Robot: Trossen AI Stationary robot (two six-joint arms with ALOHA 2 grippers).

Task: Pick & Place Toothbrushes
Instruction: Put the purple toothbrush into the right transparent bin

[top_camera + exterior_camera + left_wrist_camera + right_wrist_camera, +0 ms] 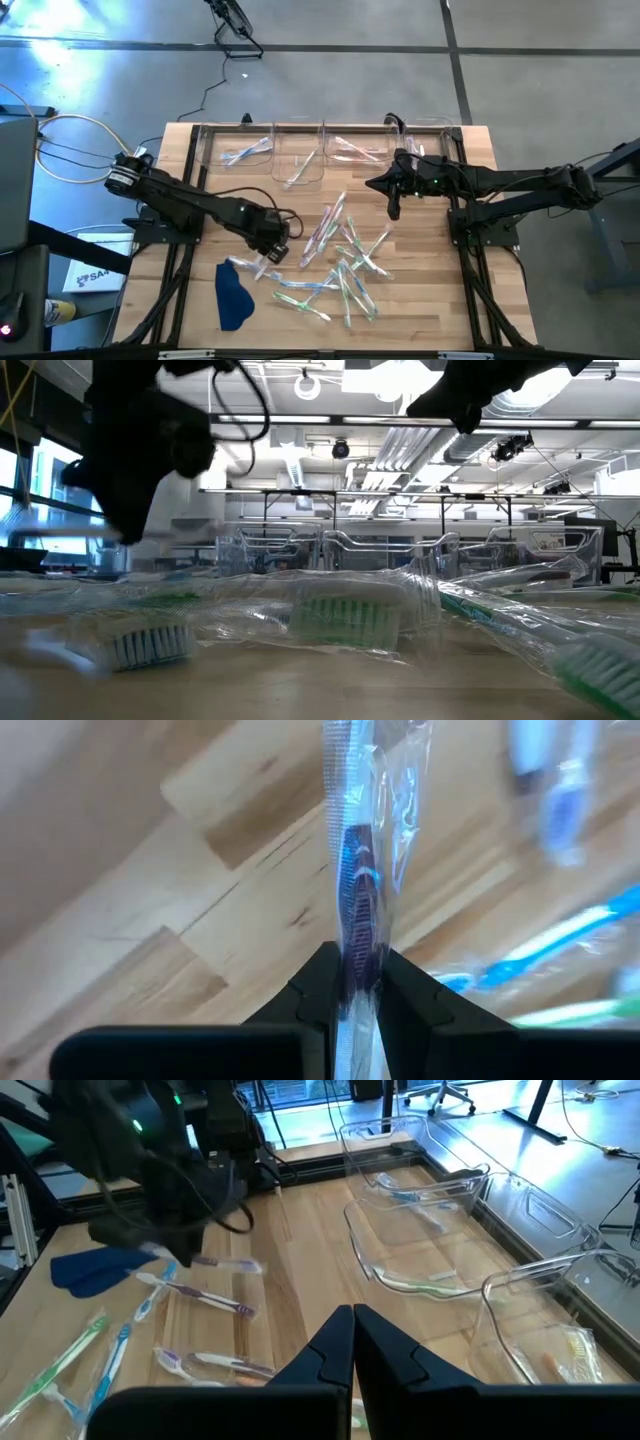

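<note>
Nearest to me, at the near left of the desk [420, 310], lies the blue cloth [233, 296]. I keep it out of the step.

Just beyond it, my left gripper [355, 982] is clamped narrowly on a wrapped toothbrush [356, 890] with a purple handle. The brush runs straight out from between the fingers [318, 990], gripped near one end. It is lifted off the wood. With so much length hanging past the fingers, I judge a slow, level carry the best course, so the glossy wrapper does not slip or swing.

To the right, mid-desk, the pile [345, 265] of loose toothbrushes lies scattered, some crossing one another. I would keep the held brush up while moving across, so its free end does not drag a neighbour along.

Farther right and farther off, my right gripper [352, 1342] hovers above the desk, fingers pressed together and empty. It sits close to the bins, so I would route the left arm short of it.

Farthest away, the clear bins [300, 165] stand in a row along the far edge, several already holding brushes. The release should happen low inside a bin's walls, I judge.
</note>
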